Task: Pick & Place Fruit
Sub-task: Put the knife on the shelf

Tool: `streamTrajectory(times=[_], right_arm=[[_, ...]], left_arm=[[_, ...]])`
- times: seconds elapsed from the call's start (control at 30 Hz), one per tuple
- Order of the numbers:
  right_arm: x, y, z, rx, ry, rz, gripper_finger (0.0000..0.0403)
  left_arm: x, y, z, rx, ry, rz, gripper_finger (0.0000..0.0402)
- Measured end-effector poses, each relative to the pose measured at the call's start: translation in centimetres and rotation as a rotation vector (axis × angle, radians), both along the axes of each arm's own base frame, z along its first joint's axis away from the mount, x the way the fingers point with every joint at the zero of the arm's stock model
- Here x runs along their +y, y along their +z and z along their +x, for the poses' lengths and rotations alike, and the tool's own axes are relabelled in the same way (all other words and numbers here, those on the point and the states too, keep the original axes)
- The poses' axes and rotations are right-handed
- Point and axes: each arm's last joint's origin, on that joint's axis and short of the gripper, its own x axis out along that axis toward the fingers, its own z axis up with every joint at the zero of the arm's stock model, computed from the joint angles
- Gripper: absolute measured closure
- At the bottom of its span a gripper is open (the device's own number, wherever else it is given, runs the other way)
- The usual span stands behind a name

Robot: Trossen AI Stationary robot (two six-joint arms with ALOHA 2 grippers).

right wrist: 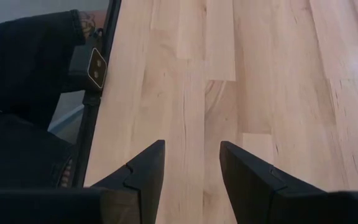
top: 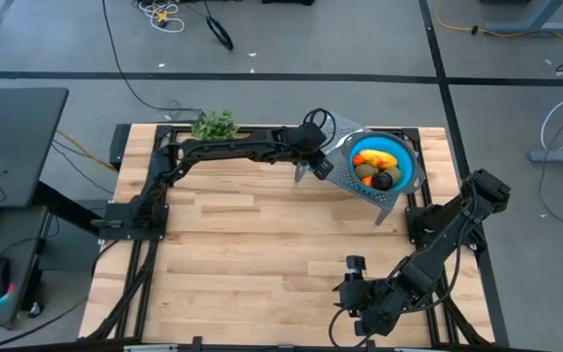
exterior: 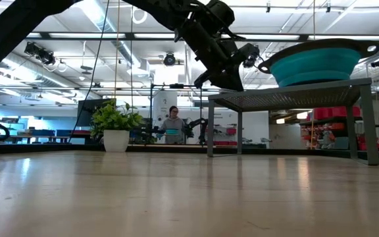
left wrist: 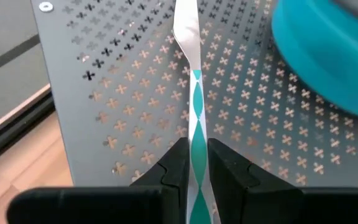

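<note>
The fruit lies in a blue bowl: a yellow-orange piece, an olive-green oval and a dark purple ball show. The bowl stands on a perforated metal stand at the table's far right, which the low view also shows. My left gripper reaches over the stand's left part and is shut on a slim knife with a silver blade and a teal-and-white handle. My right gripper hangs open over bare wood near the front edge, nothing between its fingers. My left gripper pinches the knife's patterned handle between its two fingers. The fingers slant down from the table's left, and the knife runs on ahead in line with them. Its blade points out over the stand's perforated top; whether it touches the metal, I cannot tell.
A leafy green plant stands at the far edge, left of the stand. The stand rests on thin legs with open room beneath. Bare wooden tabletop spreads across the middle and front. A person sits far behind the table.
</note>
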Motion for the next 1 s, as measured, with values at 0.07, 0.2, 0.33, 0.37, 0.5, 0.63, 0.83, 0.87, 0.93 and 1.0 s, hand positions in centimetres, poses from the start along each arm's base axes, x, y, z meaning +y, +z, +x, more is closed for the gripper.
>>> streamTrajectory(times=[0.07, 0.2, 0.33, 0.37, 0.5, 0.63, 0.83, 0.87, 0.93, 1.0], right_arm=[[0.0, 0.0, 0.0, 0.000, 0.000, 0.000, 0.0238], [0.0, 0.0, 0.0, 0.000, 0.000, 0.000, 0.0238], [0.0, 0.0, 0.0, 0.000, 0.000, 0.000, 0.0238], [0.0, 0.0, 0.0, 0.000, 0.000, 0.000, 0.0238], [0.0, 0.0, 0.0, 0.000, 0.000, 0.000, 0.0238], [0.0, 0.0, 0.0, 0.000, 0.000, 0.000, 0.0238], [0.0, 0.0, 0.0, 0.000, 0.000, 0.000, 0.0238], [0.0, 0.0, 0.0, 0.000, 0.000, 0.000, 0.0238], [0.0, 0.0, 0.0, 0.000, 0.000, 0.000, 0.0238], [0.0, 0.0, 0.0, 0.000, 0.000, 0.000, 0.0238]], left_arm=[[0.0, 0.0, 0.0, 0.001, 0.000, 0.000, 0.0344], [0.1, 0.0, 0.0, -0.005, 0.008, -0.007, 0.0343], [0.2, 0.1, 0.0, -0.011, 0.028, 0.005, 0.0325], [0.2, 0.1, 0.0, -0.013, 0.041, 0.006, 0.0319], [0.3, 0.1, 0.0, -0.014, 0.063, 0.009, 0.0297], [0.3, 0.1, -0.1, -0.010, 0.062, 0.014, 0.0290], [0.4, 0.9, -0.5, -0.015, 0.044, 0.032, 0.0290], [0.4, 1.4, -0.7, -0.017, 0.031, 0.027, 0.0290], [0.3, 1.9, -1.0, -0.018, -0.015, 0.011, 0.0290], [0.1, 1.8, -1.1, 0.020, -0.093, 0.019, 0.0290]])
